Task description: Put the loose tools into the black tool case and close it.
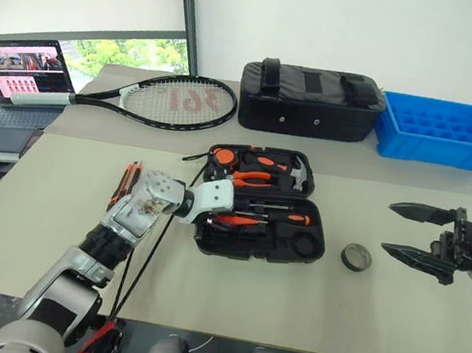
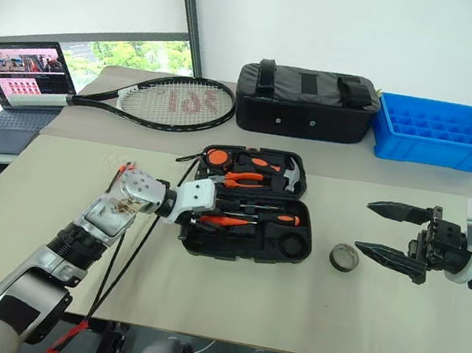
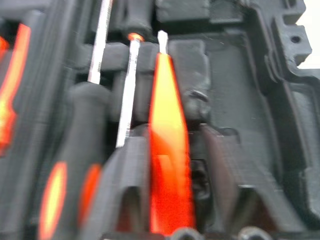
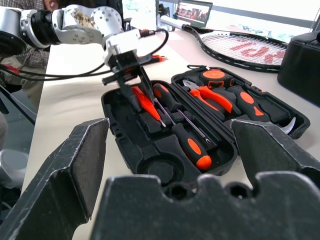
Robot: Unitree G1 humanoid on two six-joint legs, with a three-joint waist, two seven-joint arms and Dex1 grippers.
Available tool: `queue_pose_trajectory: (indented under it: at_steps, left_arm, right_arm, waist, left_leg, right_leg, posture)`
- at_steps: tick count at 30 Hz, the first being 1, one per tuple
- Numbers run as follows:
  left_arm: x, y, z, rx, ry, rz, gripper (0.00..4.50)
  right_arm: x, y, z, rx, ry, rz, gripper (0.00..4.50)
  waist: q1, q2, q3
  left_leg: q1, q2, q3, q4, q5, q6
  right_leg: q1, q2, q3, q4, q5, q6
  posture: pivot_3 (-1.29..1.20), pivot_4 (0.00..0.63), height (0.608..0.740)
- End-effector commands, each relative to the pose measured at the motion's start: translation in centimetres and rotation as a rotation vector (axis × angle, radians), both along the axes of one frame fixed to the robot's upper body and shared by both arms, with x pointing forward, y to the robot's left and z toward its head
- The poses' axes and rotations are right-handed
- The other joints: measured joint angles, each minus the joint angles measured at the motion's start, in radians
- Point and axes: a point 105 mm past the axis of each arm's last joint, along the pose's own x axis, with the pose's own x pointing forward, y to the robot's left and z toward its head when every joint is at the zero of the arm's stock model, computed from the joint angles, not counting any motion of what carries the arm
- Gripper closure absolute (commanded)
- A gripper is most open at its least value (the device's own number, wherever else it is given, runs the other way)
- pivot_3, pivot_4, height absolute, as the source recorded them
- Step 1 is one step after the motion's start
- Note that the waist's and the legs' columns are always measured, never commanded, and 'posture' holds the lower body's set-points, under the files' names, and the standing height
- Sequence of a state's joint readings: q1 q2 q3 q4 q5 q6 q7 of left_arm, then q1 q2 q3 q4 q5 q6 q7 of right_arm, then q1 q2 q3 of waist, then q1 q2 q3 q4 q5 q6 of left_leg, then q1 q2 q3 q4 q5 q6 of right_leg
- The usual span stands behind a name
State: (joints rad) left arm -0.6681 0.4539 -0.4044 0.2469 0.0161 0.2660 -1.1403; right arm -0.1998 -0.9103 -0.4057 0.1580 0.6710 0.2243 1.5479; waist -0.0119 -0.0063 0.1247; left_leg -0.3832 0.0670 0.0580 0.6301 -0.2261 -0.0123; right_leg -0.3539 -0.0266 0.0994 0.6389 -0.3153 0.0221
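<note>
Beige table (image 1: 60, 207), open tool case (image 1: 313, 246), thin orange tool (image 4: 145, 103) betw. left jaws part-open, right jaws wide, empty.

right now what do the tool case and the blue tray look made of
Tool case: seemingly black moulded plastic, matt, judging by its shaped slots and rounded shell.
Blue tray: apparently rigid plastic, lightly glossy, with one even colour and a moulded grid of thin-walled compartments.
</note>
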Motion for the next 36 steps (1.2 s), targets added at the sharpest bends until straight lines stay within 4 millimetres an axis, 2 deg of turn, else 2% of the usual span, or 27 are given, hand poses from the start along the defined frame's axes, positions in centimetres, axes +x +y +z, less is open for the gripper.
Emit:
queue_pose_trajectory:
  at_steps: [1,2,7,10,13,16,17,18,21,24,30,33,36]
  left_arm:
    - [1.0,-0.4,2.3,-0.059,-0.076,0.021,1.01]
    - [1.0,-0.5,3.3,-0.095,-0.085,0.019,0.61]
    - [0.6,-0.5,7.8,-0.271,-0.103,-0.011,0.61]
    - [0.1,-0.3,9.2,-0.345,-0.095,-0.027,0.61]
    - [0.7,0.1,10.0,-0.425,-0.094,0.037,1.30]
    - [1.5,0.3,8.9,-0.431,-0.103,0.113,2.42]
    - [1.8,0.4,7.8,-0.405,-0.109,0.145,2.92]
    - [2.0,0.5,6.8,-0.384,-0.107,0.168,3.23]
    - [1.9,0.4,5.0,-0.360,-0.081,0.186,4.39]
    - [1.7,-0.4,3.0,-0.344,-0.051,0.210,4.46]
    - [1.3,-1.1,0.9,-0.298,-0.025,0.205,4.46]
    - [1.0,-1.1,-0.3,-0.245,-0.023,0.188,4.46]
    - [0.5,-0.6,-2.5,-0.143,-0.030,0.173,4.46]
  right_arm:
    - [-0.5,0.0,1.3,-0.016,-0.060,0.022,0.00]
    - [-0.5,-0.1,1.3,-0.016,-0.060,0.020,0.00]
    - [-0.5,-0.1,1.1,-0.017,-0.060,0.018,0.00]
    - [-0.5,-0.1,1.1,-0.017,-0.061,0.017,0.00]
    - [-0.4,-0.1,1.0,-0.016,-0.061,0.017,0.00]
    - [-0.4,0.0,1.0,-0.014,-0.063,0.016,0.00]
    - [-0.4,0.0,1.0,-0.014,-0.064,0.015,0.00]
    - [-0.3,0.0,1.0,-0.014,-0.066,0.015,0.00]
    - [-0.3,0.0,0.9,-0.012,-0.067,0.014,0.00]
    - [-0.3,0.0,0.8,-0.012,-0.067,0.015,0.00]
    - [-0.4,0.0,0.9,-0.014,-0.067,0.011,0.00]
    - [-0.4,-0.1,0.9,-0.017,-0.067,0.008,0.00]
    - [-0.4,-0.1,0.9,-0.020,-0.069,0.002,0.00]
  waist:
    - [0.000,0.000,0.000]
    - [0.000,0.000,0.000]
    - [0.000,0.000,0.000]
    - [-0.002,0.000,0.000]
    - [-0.002,0.000,0.000]
    - [-0.001,0.001,0.000]
    - [-0.001,0.001,0.000]
    - [-0.001,0.001,0.000]
    - [-0.001,0.000,0.000]
    - [0.000,0.001,0.000]
    - [0.003,0.000,0.000]
    - [0.001,0.001,0.000]
    - [0.000,0.002,-0.001]
  left_leg:
    - [0.000,0.000,0.000,0.000,0.000,0.000]
    - [0.000,0.000,0.000,0.000,0.000,0.000]
    - [0.000,0.000,-0.001,0.002,0.000,0.000]
    - [0.000,0.000,-0.001,0.001,0.000,0.000]
    - [0.000,0.000,-0.001,0.001,0.000,0.000]
    - [0.000,0.000,-0.001,0.002,0.000,0.000]
    - [0.000,0.000,-0.001,0.002,0.000,0.000]
    - [0.000,0.000,-0.001,0.002,0.000,0.000]
    - [0.000,0.000,-0.001,0.002,0.000,0.000]
    - [0.000,0.000,-0.002,0.002,0.000,0.000]
    - [-0.001,-0.001,-0.002,0.002,0.000,0.000]
    - [0.000,-0.001,-0.002,0.002,0.000,0.000]
    - [0.001,0.000,-0.002,0.002,0.000,0.000]
  right_leg:
    - [0.000,0.000,0.000,0.000,0.000,0.000]
    - [0.000,0.000,0.000,0.000,0.000,0.000]
    - [0.000,0.000,0.000,0.002,0.000,0.000]
    - [0.000,0.000,0.000,0.002,0.000,0.000]
    - [0.000,0.001,0.000,0.002,0.000,0.000]
    - [0.000,0.001,0.000,0.002,0.000,0.000]
    - [0.001,0.001,0.000,0.002,0.000,0.000]
    - [0.001,0.001,0.000,0.002,0.000,0.000]
    - [0.001,0.001,0.000,0.002,0.000,0.000]
    - [0.000,0.001,0.000,0.002,0.000,0.000]
    - [0.001,0.001,0.000,0.001,0.000,0.001]
    - [0.001,0.001,0.000,0.002,0.000,0.001]
    - [0.001,0.001,0.000,0.002,0.000,0.000]
  posture:
    - [0.00,0.150,0.708]
    - [0.00,0.150,0.708]
    - [0.00,0.150,0.708]
    - [0.00,0.150,0.708]
    - [0.00,0.150,0.708]
    - [0.00,0.150,0.708]
    - [0.00,0.150,0.708]
    - [0.00,0.150,0.708]
    - [0.00,0.150,0.708]
    - [0.00,0.150,0.708]
    - [0.00,0.150,0.708]
    - [0.00,0.150,0.708]
    - [0.00,0.150,0.708]
